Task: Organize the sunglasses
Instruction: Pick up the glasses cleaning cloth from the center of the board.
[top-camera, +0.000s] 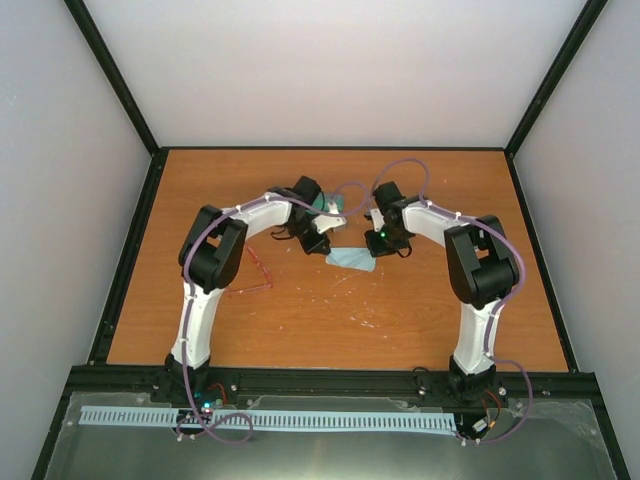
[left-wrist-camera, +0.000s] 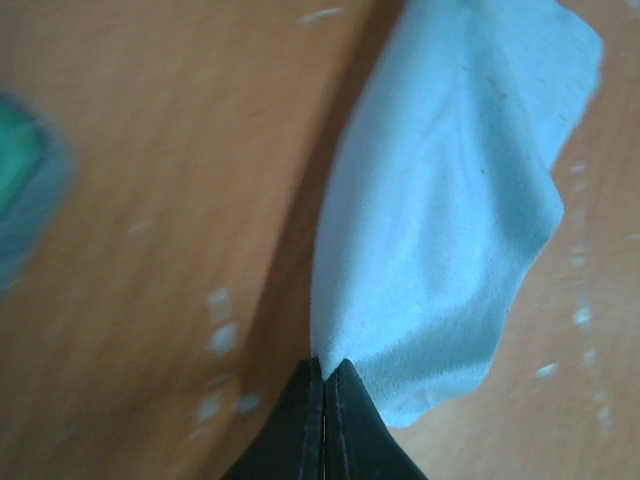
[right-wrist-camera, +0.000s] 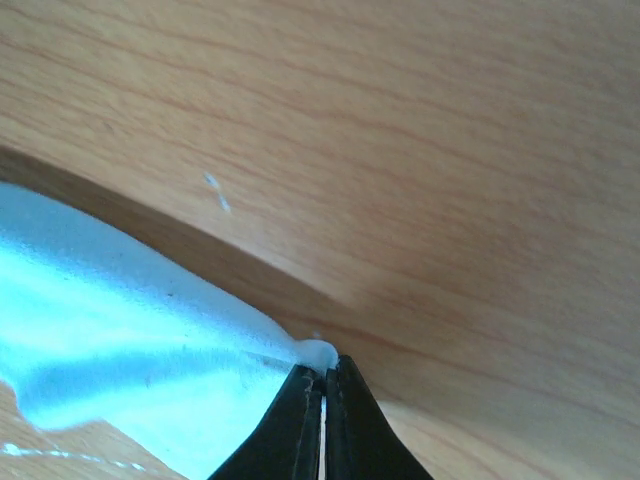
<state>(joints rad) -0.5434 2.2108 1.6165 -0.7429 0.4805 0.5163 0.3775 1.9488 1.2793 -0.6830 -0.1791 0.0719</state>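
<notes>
Left arm (top-camera: 213, 255) partly hides sunglasses (top-camera: 266, 282); beyond cloth (top-camera: 352, 259), probably the case (top-camera: 329, 203), mostly hidden.

Matt cloth (left-wrist-camera: 450, 200) held just over wood-grain table (left-wrist-camera: 150, 200)
The cloth is showing a soft, finely napped surface; the table is looking smooth, flecked with white scuffs.
</notes>
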